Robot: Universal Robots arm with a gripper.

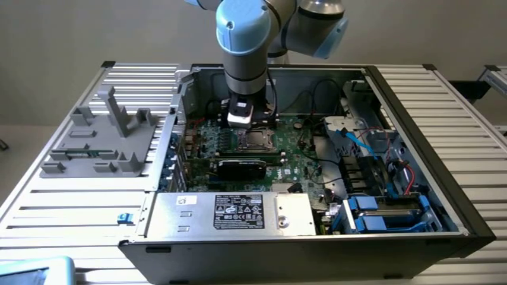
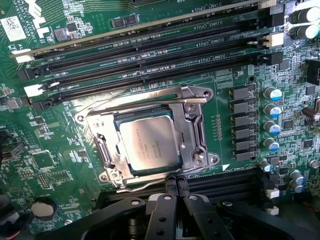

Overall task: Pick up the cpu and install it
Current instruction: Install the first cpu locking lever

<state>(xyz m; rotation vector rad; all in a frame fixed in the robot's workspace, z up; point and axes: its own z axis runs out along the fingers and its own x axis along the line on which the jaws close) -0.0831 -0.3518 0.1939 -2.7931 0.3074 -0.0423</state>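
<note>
Nearest, we see the gripper (image 2: 175,194), its jaws clenched on nothing, just short of the socket frame (image 2: 195,127). The cpu (image 2: 150,145) lies inside that frame, apart from the fingers. We judge that a skewed seat could bend contacts, and the frame's raised edges could snag a low fingertip. Beyond, memory slots (image 2: 150,54) and the case wall (image 1: 333,74) hem sideways travel; open room lies upward.

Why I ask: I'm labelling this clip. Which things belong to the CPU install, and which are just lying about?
Job in hand: cpu, sitting in the socket; gripper, shut and empty, close by it.
Lying about: grey fixture; silver box with black label; blue cables; memory slots.
</note>
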